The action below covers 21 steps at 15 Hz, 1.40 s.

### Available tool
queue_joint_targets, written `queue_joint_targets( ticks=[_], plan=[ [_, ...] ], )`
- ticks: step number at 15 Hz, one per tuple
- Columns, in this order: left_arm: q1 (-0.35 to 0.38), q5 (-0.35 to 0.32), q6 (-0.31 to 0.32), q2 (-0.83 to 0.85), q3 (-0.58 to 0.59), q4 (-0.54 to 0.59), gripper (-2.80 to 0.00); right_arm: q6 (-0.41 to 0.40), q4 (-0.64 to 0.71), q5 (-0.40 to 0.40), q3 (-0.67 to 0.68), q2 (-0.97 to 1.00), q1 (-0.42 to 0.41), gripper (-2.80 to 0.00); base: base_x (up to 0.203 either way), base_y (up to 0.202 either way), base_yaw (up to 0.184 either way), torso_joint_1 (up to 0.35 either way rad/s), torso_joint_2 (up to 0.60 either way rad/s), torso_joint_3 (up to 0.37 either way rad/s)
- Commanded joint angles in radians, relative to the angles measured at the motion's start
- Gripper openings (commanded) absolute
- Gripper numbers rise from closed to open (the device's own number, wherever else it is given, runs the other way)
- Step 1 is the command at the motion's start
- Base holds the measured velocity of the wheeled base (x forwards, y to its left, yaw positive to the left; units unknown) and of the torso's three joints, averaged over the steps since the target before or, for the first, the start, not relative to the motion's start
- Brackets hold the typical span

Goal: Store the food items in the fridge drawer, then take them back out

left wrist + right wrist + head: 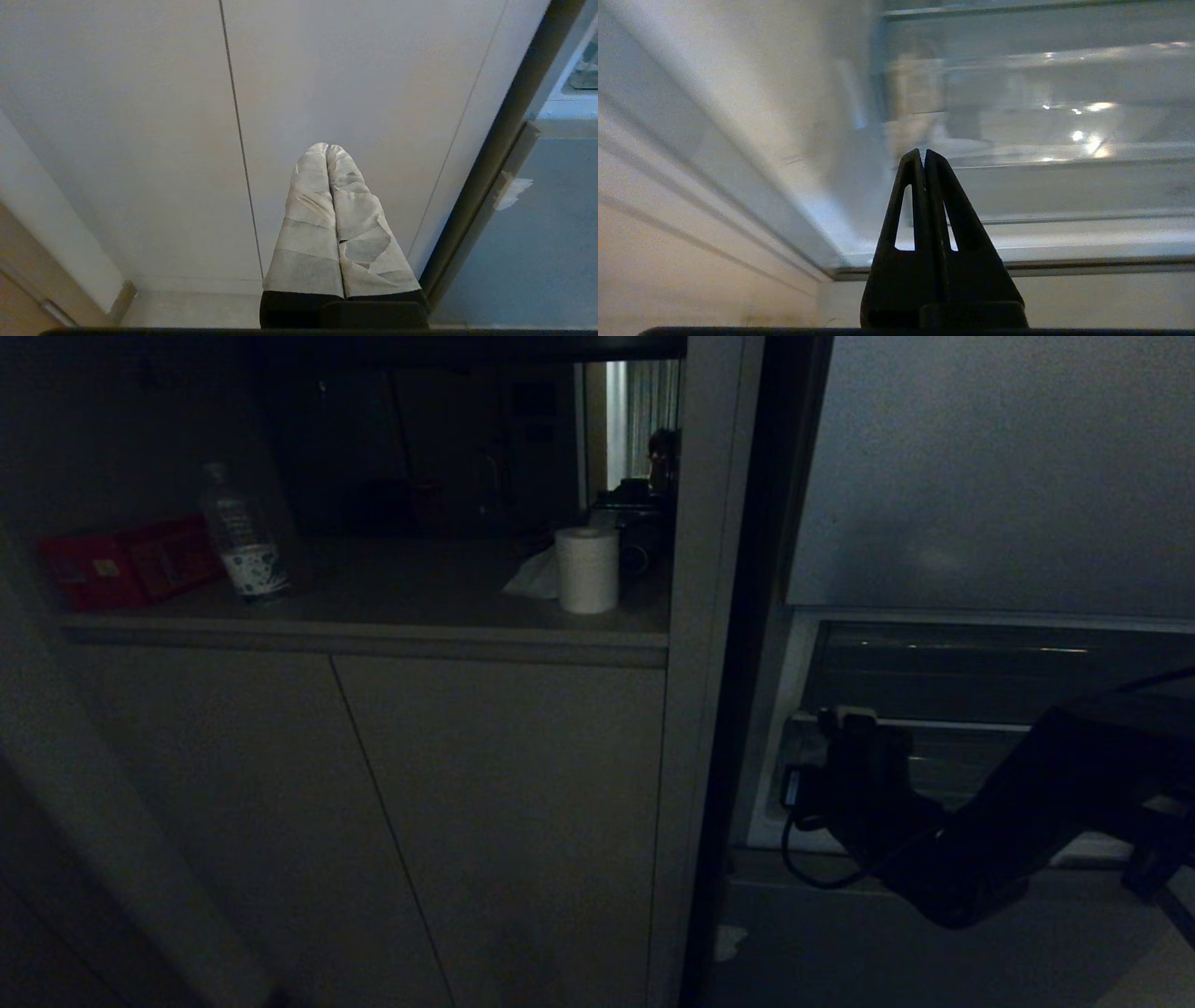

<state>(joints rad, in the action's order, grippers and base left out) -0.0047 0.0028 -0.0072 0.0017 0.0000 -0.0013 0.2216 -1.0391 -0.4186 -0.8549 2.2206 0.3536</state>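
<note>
A: How is the right gripper (924, 154) sitting?

B: Its fingers are pressing together on nothing, pointing into the fridge drawer (1017, 186). The drawer's clear front lip is running crosswise just ahead of the tips, its long axis side to side, and a white side wall is closing in beside them.

A: And the left gripper (328, 148)?

B: Closed too, facing two cabinet doors (355, 84). One drawer, no food showing.

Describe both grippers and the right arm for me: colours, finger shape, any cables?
The left gripper has two tapering fingers wrapped in pale, creased tape over a black base. The right gripper is bare black plastic; each finger is a slim triangle with a long slot cut through it. In the head view the right arm is dark and bulky, with a thin black cable looping under its wrist.
</note>
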Motion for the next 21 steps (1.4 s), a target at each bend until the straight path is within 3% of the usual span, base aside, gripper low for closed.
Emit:
queue_joint_targets(
  ticks=[1,4,5,21],
  plan=[
    [0.0,0.0,0.0,0.0,0.0,0.0,-2.8,-0.011,-0.006,-0.003,0.004,0.001,0.001,-2.8,0.0,0.0,0.0,0.0,0.0,0.0],
    [0.0,0.0,0.0,0.0,0.0,0.0,-2.8,-0.007,-0.006,-0.008,0.01,-0.006,-0.001,-2.8,0.0,0.0,0.0,0.0,0.0,0.0],
    [0.0,0.0,0.0,0.0,0.0,0.0,-2.8,-0.015,-0.006,-0.013,0.018,-0.004,-0.002,0.0,0.0,0.0,0.0,0.0,0.0,0.0],
    [0.0,0.0,0.0,0.0,0.0,0.0,-2.8,0.0,-0.007,-0.003,-0.014,0.022,-0.04,0.0,0.0,0.0,0.0,0.0,0.0,0.0]
  ],
)
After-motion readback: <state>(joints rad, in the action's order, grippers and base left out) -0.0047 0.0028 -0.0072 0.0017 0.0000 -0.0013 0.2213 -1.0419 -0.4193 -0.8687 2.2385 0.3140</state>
